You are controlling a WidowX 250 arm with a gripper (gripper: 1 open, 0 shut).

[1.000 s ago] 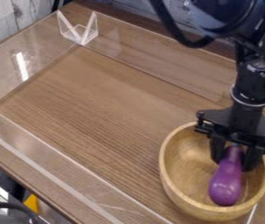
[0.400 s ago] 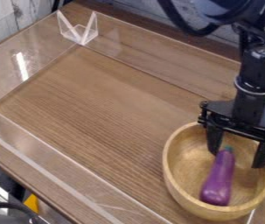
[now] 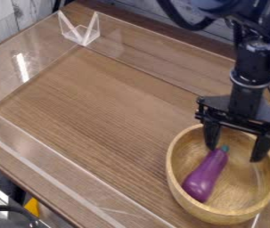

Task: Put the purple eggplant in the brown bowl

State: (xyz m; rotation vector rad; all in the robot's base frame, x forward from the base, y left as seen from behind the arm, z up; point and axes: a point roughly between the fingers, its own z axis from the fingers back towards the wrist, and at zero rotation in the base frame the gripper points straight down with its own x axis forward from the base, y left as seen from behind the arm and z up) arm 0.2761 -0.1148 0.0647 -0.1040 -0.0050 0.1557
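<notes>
The purple eggplant lies tilted inside the brown bowl, its lower end toward the bowl's left side. The wooden bowl sits at the lower right of the table. My gripper hangs straight down just above the bowl's far rim, open, with its two black fingers spread wide and nothing between them. It is clear of the eggplant, a little above and behind it.
A wood-grain tabletop is ringed by low clear plastic walls. A clear folded plastic piece stands at the far left corner. The black arm rises at the upper right.
The gripper opened and let go of the eggplant, then lifted and drifted slightly left. The eggplant dropped and slid leftward in the bowl, now lying more tilted.
</notes>
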